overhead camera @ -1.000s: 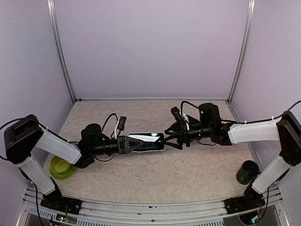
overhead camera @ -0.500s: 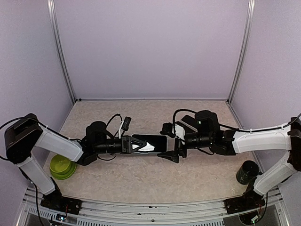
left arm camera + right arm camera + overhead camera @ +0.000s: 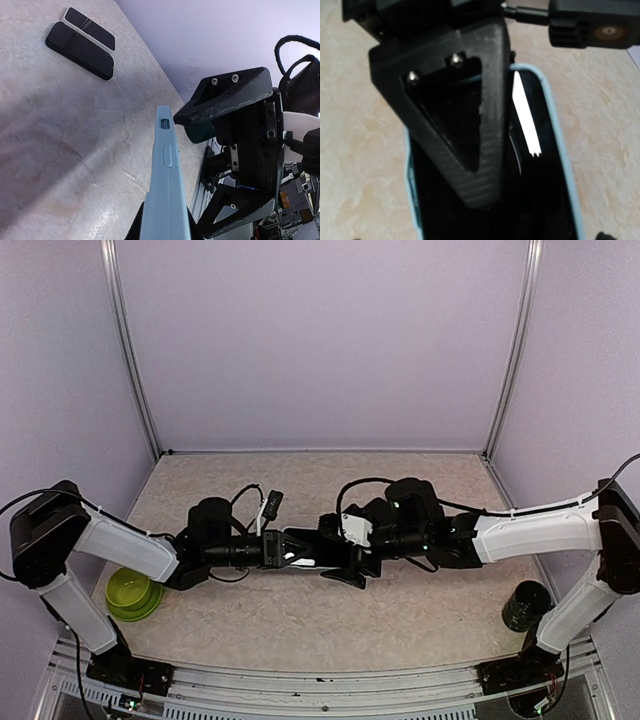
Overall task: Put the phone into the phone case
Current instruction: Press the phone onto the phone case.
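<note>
l gripper (image 3: 285, 548) clamped on the blue case (image 3: 164, 195), held on edge between the arms, long axis pointing straight at the r gripper (image 3: 336, 553). r jaws wide open, straddling the case's free end w/o pinching. phone (image 3: 545, 190) looks seated inside.

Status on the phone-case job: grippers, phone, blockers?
Left gripper shut on phone case. Right gripper open wide at its free end. Phone looks seated inside. Nothing blocking.

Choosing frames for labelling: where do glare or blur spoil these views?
Right wrist: white glare streak inside the phone case, and the left claw, close to the lens, looks soft. Left wrist: sheen on the table. Top external: evenly lit, sharp.
</note>
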Robot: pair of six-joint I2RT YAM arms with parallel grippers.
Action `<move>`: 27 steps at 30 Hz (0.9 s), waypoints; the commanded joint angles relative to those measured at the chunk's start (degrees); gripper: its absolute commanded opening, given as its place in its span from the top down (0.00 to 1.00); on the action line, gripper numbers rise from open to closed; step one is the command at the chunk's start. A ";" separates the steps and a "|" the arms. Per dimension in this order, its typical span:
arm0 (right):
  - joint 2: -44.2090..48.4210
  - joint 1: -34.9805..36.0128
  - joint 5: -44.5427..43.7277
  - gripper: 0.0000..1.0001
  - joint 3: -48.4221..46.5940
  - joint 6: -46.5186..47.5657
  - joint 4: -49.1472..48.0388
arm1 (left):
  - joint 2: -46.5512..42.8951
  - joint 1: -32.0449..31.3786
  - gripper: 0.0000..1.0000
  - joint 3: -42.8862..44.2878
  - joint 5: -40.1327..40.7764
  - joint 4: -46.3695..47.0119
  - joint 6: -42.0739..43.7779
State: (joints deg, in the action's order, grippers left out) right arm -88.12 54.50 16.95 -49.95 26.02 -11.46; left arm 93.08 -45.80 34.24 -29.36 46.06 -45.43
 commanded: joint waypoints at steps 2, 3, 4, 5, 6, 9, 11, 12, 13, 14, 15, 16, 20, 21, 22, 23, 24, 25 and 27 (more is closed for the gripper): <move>-0.43 0.87 0.41 0.00 -2.03 0.70 1.44 | 0.20 -0.50 1.00 2.59 0.32 2.37 1.60; -0.48 0.91 0.74 0.00 -2.19 0.70 1.51 | 0.18 -0.51 1.00 2.59 0.28 2.29 1.65; -0.77 1.00 0.58 0.00 -2.39 0.63 1.57 | 0.31 -0.52 1.00 2.61 0.30 2.28 1.69; -1.27 1.09 0.00 0.00 -2.75 0.55 1.78 | 0.30 -0.47 1.00 2.67 0.35 2.20 1.66; -1.76 1.17 -0.38 0.00 -3.16 0.40 2.11 | 0.27 -0.51 1.00 2.67 0.36 2.19 1.72; -3.30 1.60 -2.25 0.00 -4.37 0.05 2.64 | 0.27 -0.60 1.00 2.74 0.37 2.28 1.66; -4.00 1.83 -3.17 0.00 -4.66 -0.15 2.41 | 0.26 -0.65 1.00 2.85 0.32 2.21 1.75; -4.24 1.88 -3.41 0.00 -4.64 -0.25 1.96 | 0.31 -0.69 1.00 2.85 0.28 2.18 1.81; -4.37 1.92 -3.31 0.00 -4.76 -0.46 1.74 | 0.28 -0.74 1.00 2.85 0.27 2.04 1.83; -4.55 2.00 -3.18 0.00 -4.88 -0.52 1.76 | 0.20 -0.78 1.00 2.85 0.34 1.91 1.90; -4.71 2.08 -3.05 0.00 -5.01 -0.53 1.86 | 0.13 -0.78 1.00 2.85 0.41 1.78 2.06; -4.88 2.21 -2.86 0.00 -5.18 -0.53 2.02 | 0.01 -0.76 1.00 2.77 0.49 1.63 2.07; -5.65 2.41 -3.22 0.00 -5.84 -0.53 3.09 | -0.12 -0.78 1.00 3.21 0.80 0.98 2.37; -5.75 2.37 -3.38 0.00 -5.95 -0.61 3.26 | 0.04 -0.78 1.00 3.41 0.76 0.91 2.41; -5.87 2.37 -3.42 0.00 -5.99 -0.62 3.39 | 0.23 -0.78 1.00 3.65 0.65 0.87 2.37; -5.93 2.37 -3.35 0.00 -6.05 -0.62 3.52 | 0.34 -0.78 1.00 3.91 0.55 0.83 2.41; -5.97 2.41 -3.19 0.00 -6.05 -0.74 3.57 | 0.56 -0.85 1.00 4.17 0.55 0.79 2.37; -5.98 2.39 -2.90 0.00 -6.11 -0.86 3.70 | 0.67 -0.87 1.00 4.38 0.53 0.66 2.41; -5.85 2.50 -2.17 0.00 -6.15 -1.05 3.83 | 0.80 -0.94 1.00 4.68 0.53 0.45 2.39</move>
State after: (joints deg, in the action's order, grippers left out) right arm -93.21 56.21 13.78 -54.63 25.85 -9.19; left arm 93.60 -46.28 36.01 -29.06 43.18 -44.25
